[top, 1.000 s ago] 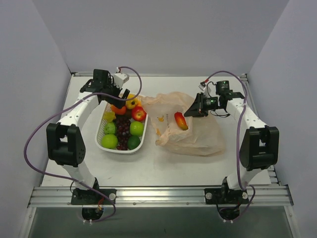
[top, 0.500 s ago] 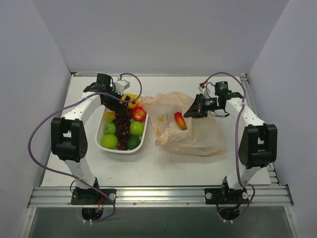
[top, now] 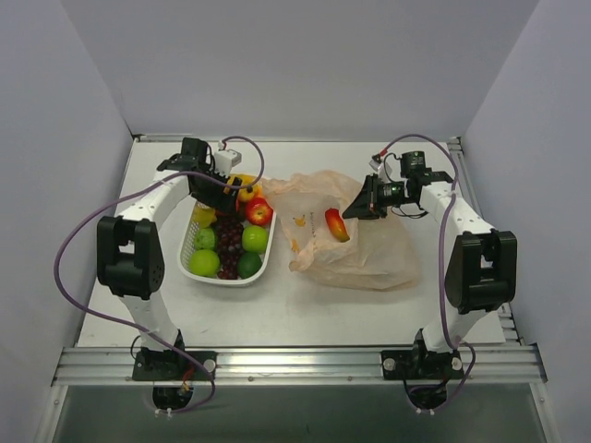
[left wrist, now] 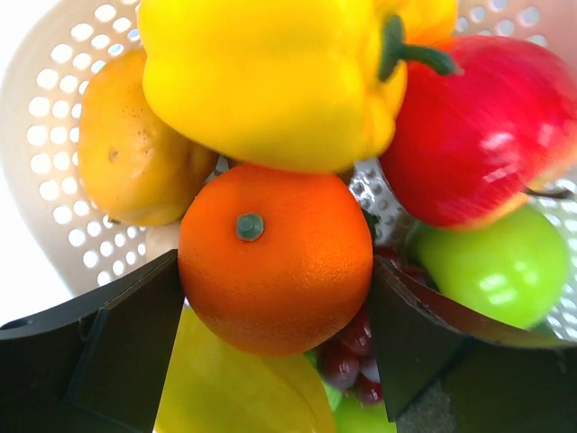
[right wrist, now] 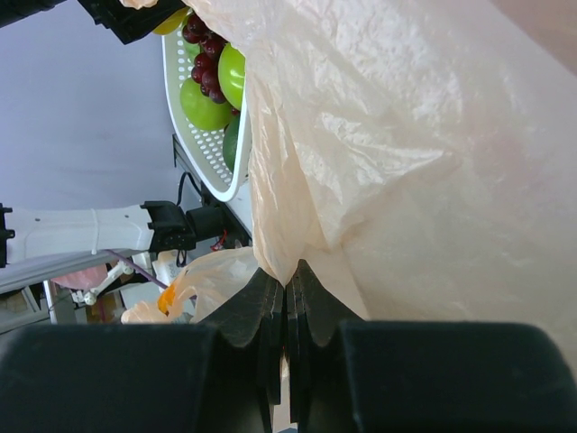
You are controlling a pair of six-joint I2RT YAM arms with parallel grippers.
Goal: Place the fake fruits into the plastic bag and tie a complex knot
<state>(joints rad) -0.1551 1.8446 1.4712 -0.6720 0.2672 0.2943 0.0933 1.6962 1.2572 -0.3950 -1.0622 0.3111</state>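
Note:
The white lattice basket (top: pixel 198 273) holds several fake fruits: a red apple (top: pixel 259 213), green apples (top: pixel 255 239), purple grapes (top: pixel 228 242). My left gripper (top: pixel 226 195) is down in the basket's far end. In the left wrist view its fingers (left wrist: pixel 135 343) press both sides of an orange (left wrist: pixel 275 257) under a yellow pepper (left wrist: pixel 270 72). The pale orange plastic bag (top: pixel 369 254) lies right of the basket with a red-yellow mango (top: pixel 338 225) at its mouth. My right gripper (top: pixel 353 211) is shut on the bag's edge (right wrist: pixel 297 244) and holds it up.
A red apple (left wrist: pixel 487 135), a green apple (left wrist: pixel 491 271), a yellow-orange fruit (left wrist: pixel 135 153) and grapes (left wrist: pixel 352 361) crowd round the orange. The basket's wall (left wrist: pixel 54 117) is close on the left. Grey walls enclose the table on three sides.
My left gripper has dropped lower into the far end of the basket, onto the orange. The right gripper and the bag have stayed in place.

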